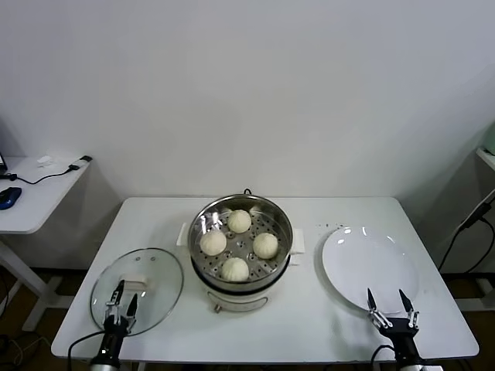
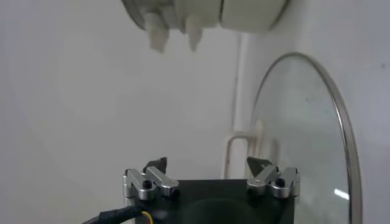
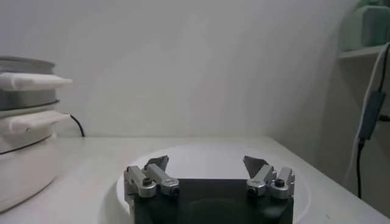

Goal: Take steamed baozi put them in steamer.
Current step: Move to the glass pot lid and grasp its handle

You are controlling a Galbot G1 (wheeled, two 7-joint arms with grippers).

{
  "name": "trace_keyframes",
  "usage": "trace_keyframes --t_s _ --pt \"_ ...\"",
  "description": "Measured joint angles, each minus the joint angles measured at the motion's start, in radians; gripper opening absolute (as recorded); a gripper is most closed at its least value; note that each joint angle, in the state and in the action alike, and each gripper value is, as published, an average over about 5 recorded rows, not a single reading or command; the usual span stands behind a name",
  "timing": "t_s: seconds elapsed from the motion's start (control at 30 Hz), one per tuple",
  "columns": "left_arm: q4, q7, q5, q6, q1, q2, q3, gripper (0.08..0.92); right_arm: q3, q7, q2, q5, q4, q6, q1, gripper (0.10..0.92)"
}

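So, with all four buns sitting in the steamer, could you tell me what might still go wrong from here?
1. The left gripper hangs open just above the glass lid; lowering or swinging could knock or scrape it.
2. The right gripper hovers open over the near rim of the white plate, which a careless move might tip or push.
3. The four baozi sit close together in the steamer, so reaching back in could dent one.

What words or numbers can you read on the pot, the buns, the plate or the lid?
None: no readable text on the steamer, the steamed baozi, the white plate or the glass lid.
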State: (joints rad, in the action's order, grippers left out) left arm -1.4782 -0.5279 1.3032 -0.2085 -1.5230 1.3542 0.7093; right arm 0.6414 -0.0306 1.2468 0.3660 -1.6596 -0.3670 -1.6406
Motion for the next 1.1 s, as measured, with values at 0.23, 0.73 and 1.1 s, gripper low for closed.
trace_keyframes --t_s 0.23,0.73,1.1 --pt "0.017 0.023 0.033 0.025 0.042 -0.017 0.002 0.823 0.001 0.007 0.006 -0.003 0.012 -0.016 -0.010 0.823" --pt "0.049 0.061 0.076 0.060 0.114 -0.039 -0.012 0.735 -0.015 0.010 0.024 -0.020 0.036 -0.039 -0.016 0.823" --pt "0.111 0.053 0.115 0.062 0.150 -0.041 -0.008 0.415 -0.014 0.008 0.024 -0.026 0.048 -0.043 -0.014 0.823"
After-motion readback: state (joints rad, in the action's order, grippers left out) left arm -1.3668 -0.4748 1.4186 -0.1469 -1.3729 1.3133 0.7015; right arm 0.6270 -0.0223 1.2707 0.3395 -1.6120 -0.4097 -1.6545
